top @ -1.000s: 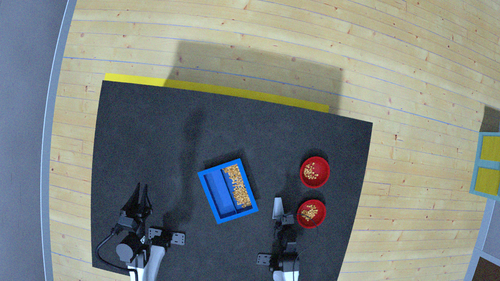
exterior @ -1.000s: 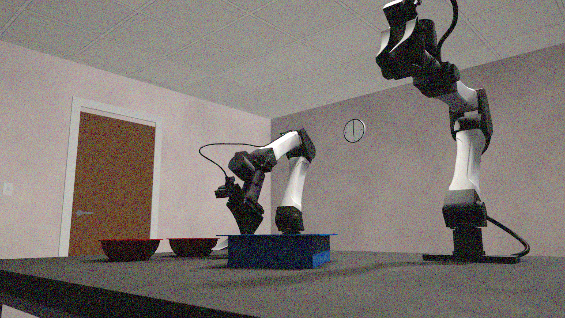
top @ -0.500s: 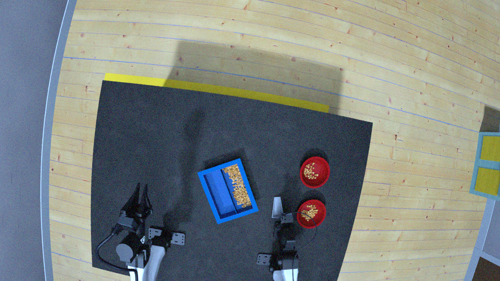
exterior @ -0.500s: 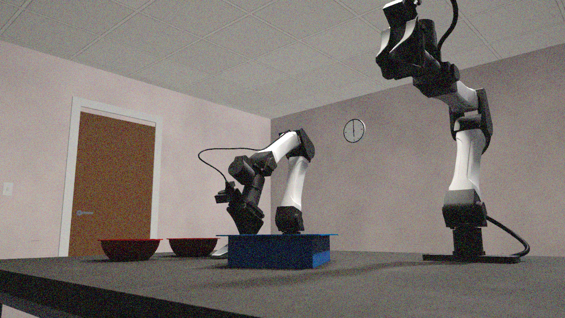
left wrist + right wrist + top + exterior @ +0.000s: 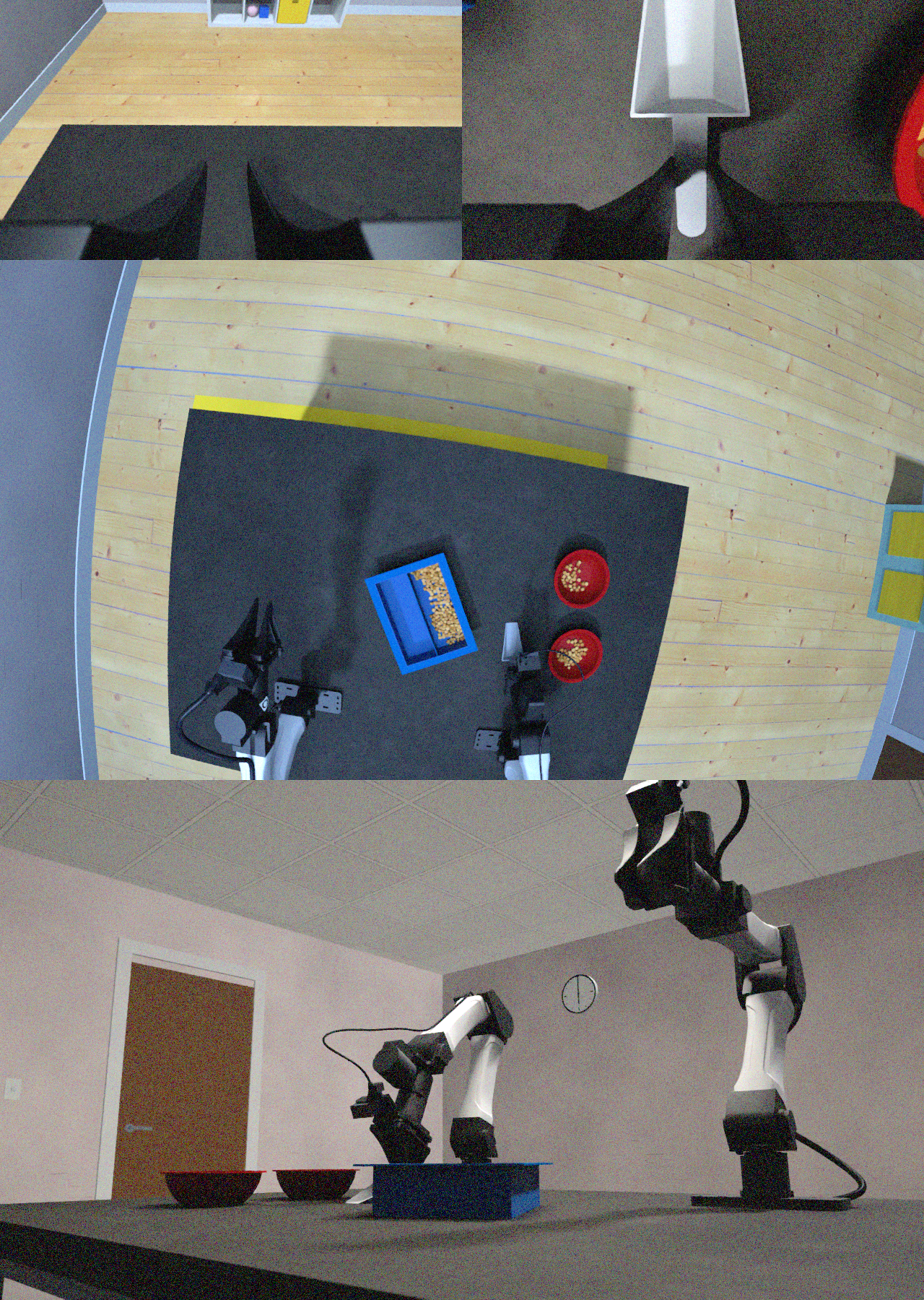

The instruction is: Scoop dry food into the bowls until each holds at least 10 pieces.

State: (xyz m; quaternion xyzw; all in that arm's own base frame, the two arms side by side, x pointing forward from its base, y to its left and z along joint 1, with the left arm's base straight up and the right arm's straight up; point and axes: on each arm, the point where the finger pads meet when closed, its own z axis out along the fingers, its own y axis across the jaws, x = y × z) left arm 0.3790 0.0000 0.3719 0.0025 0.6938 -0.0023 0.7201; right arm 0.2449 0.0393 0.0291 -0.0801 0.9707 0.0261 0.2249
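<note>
The scoop (image 5: 511,641) (image 5: 693,72) (image 5: 362,1196) is white, and its pan looks empty. My right gripper (image 5: 691,159) is shut on its handle and holds it low over the table, between box and bowls; whether the pan touches the table is unclear. My left gripper (image 5: 263,601) (image 5: 227,163) is slightly open and empty, high left of the box. The blue box (image 5: 439,657) (image 5: 445,1194) lies flat, with food (image 5: 442,609) along its right compartment. The far red bowl (image 5: 597,573) (image 5: 213,1189) and the near red bowl (image 5: 593,654) (image 5: 316,1184) stand upright, each holding several food pieces.
The near bowl stands close to the right of my right gripper, and its rim shows in the right wrist view (image 5: 903,159). The box is to the scoop's left. The black table (image 5: 271,486) has its right edge beyond the bowls.
</note>
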